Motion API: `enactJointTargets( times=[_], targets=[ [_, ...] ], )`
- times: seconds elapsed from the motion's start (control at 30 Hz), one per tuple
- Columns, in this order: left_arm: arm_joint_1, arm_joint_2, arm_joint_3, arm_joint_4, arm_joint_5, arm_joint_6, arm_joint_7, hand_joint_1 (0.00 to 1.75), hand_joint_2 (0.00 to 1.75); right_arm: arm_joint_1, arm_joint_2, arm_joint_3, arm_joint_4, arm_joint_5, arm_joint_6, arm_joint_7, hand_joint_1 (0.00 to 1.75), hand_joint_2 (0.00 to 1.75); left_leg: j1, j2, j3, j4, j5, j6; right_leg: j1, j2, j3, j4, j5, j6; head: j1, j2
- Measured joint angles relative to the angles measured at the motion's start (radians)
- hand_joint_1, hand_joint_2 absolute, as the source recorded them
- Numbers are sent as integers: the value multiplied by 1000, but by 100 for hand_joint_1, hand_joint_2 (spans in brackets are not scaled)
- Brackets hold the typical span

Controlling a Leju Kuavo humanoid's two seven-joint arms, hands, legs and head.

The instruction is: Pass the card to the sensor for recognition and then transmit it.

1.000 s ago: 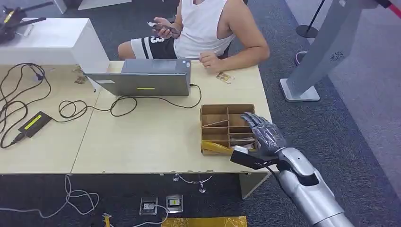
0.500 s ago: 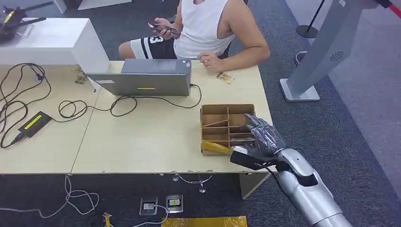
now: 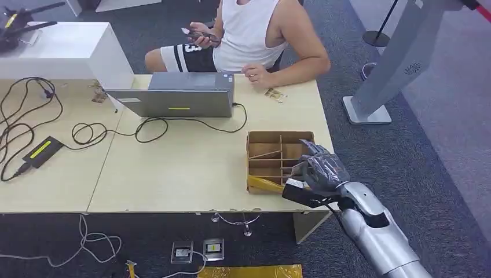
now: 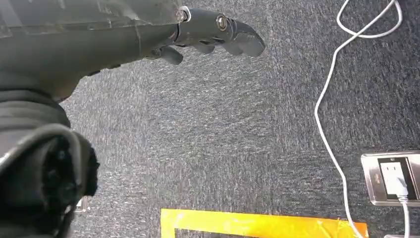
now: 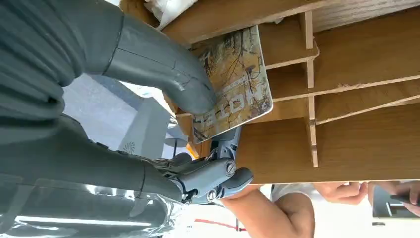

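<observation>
Since the earlier frames the right hand (image 3: 322, 171) has moved down a little and closed over the divided wooden box (image 3: 272, 152), which has shifted slightly along with it. The card (image 5: 233, 84), printed with a tan, branch-like pattern, is now pinched between the thick grey thumb and the darker fingers (image 5: 218, 181) of that hand, held at the near slots of the box, which sits at about four o'clock on the worktop, close to its right end. The left hand (image 4: 213, 29) hangs over dark carpet, its fingers slightly curled and apart, holding nothing; a white cable (image 4: 329, 99), a floor socket (image 4: 391, 178) and a strip of yellow tape (image 4: 257, 223) lie below it. At twelve o'clock on the worktop stands a grey laptop (image 3: 173, 95), with a black cable (image 3: 145, 127) trailing from it toward a black power brick (image 3: 41, 150) at nine o'clock. Beyond the far edge a person (image 3: 249, 35) in a white sleeveless top sits holding a phone, one hand resting on the worktop.
</observation>
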Motion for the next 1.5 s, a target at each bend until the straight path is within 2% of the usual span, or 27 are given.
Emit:
enactJointTargets(
  times=[0.27, 0.5, 0.7, 0.87, 1.13, 1.3, 1.5],
  targets=[
    [0, 0, -1, 0, 0, -3, 0, 0, 0, -1, 0, -2, 6, -10, -6, -2, 173, 175, 0, 0, 0, 0, 0, 0, 0, 0, 0, 0, 0, 0, 0, 0],
    [-1, 0, -10, 0, 0, -3, 0, 0, 0, -20, 1, -20, 12, -68, -46, -13, 175, 175, 0, 0, 0, 0, 0, 0, 0, 0, 0, 0, 0, 0, 0, 0],
    [-1, 0, -15, 0, -2, 0, 0, 0, 0, -128, -7, -82, 12, -162, -57, -43, 175, 175, 0, 0, 0, 0, 1, 0, -1, 0, 0, 0, 1, 1, 0, 0],
    [-4, -1, -19, 0, -16, 0, 0, 0, 0, -298, -42, -141, 12, -200, -54, -71, 175, 175, -1, 0, 0, 0, 1, 1, -1, 1, -1, 0, 1, 1, 0, 0],
    [-19, -5, -35, 0, -31, -8, 0, 0, 0, -418, -56, -155, 26, -201, -43, -105, 175, 175, -1, 0, -1, 0, 1, 1, -1, 0, -1, 0, 1, 0, 0, 0],
    [-33, -8, -50, 0, -46, -23, 5, 0, 0, -488, -40, -137, 125, -171, -51, -141, 175, 175, 0, -1, -2, 0, 1, 0, 0, -1, -1, 1, 1, 0, 0, 0],
    [-49, -8, -67, -2, -63, -37, 17, 0, 0, -589, -3, -96, 328, -119, -76, -168, 175, 175, 0, -2, -2, 0, 2, 0, 0, -2, 0, 1, 1, 0, 0, 0]
  ],
)
